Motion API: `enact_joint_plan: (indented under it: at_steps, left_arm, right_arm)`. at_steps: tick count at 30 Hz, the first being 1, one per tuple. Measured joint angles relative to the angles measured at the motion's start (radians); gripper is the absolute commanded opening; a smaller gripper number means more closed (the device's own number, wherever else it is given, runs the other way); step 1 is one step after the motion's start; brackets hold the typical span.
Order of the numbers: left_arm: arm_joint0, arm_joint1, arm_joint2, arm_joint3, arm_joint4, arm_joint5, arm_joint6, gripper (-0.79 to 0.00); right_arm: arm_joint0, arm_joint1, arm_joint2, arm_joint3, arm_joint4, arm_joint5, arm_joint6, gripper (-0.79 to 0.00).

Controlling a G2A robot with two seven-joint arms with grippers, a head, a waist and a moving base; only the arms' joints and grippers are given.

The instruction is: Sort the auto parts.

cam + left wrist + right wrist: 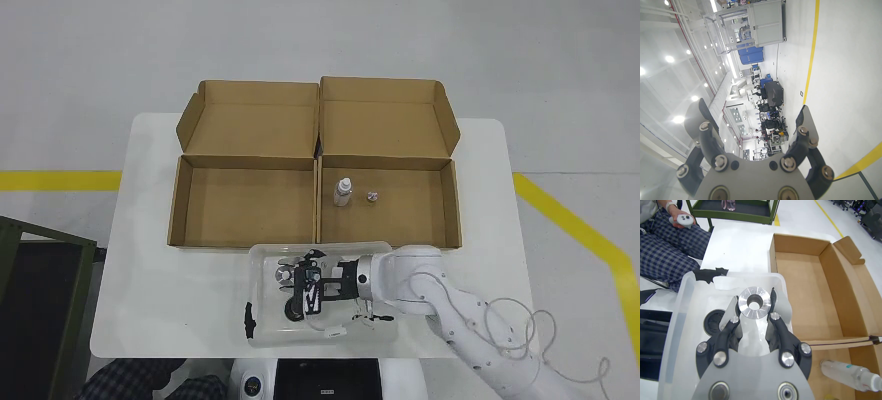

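Right wrist view: the right pincer (pixel 754 295) is closed on a metal ring (pixel 743 307), with one finger against each side of its rim, within the outline of the clear tub (pixel 685 289). A black round part (pixel 712 323) lies on the tub floor. Whether the ring is off the floor cannot be told.

From the top, the right arm comes in from 4 o'clock and bends. Its wrist lies over the tub, pointing to 9 o'clock.

The tub sits at 6 o'clock on the white bench (pixel 150 250). Two open cardboard boxes stand touching beyond it, one at 11 o'clock (pixel 245 205) and one at 1 o'clock (pixel 410 205). The 1 o'clock box holds a white bottle (pixel 343 190) and a small metal part (pixel 372 196) near it. The bottle's label carries a teal mark, but its print is too small to read.

The left pincer (pixel 753 106) is spread wide, grips nothing, and points out into the room.
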State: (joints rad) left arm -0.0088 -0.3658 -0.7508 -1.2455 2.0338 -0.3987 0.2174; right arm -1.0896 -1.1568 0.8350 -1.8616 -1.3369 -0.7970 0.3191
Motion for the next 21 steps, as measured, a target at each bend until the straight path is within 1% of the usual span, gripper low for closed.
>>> enact_joint_plan:
  at_steps: [8,12,21]
  left_arm:
    - [0.000,0.000,0.000,0.000,0.000,0.000,0.000,0.000]
    - [0.000,0.000,0.000,0.000,0.000,0.000,0.000,0.000]
    - [0.000,0.000,0.000,0.000,0.000,0.000,0.000,0.000]
  right_arm:
    - [-0.030,0.018,0.092,-0.070,0.085,-0.028,-0.037,-0.785]
    - [-0.042,0.026,0.147,-0.105,0.120,-0.026,-0.052,-0.785]
    - [-0.088,0.046,0.267,-0.166,0.161,-0.025,-0.088,-0.785]
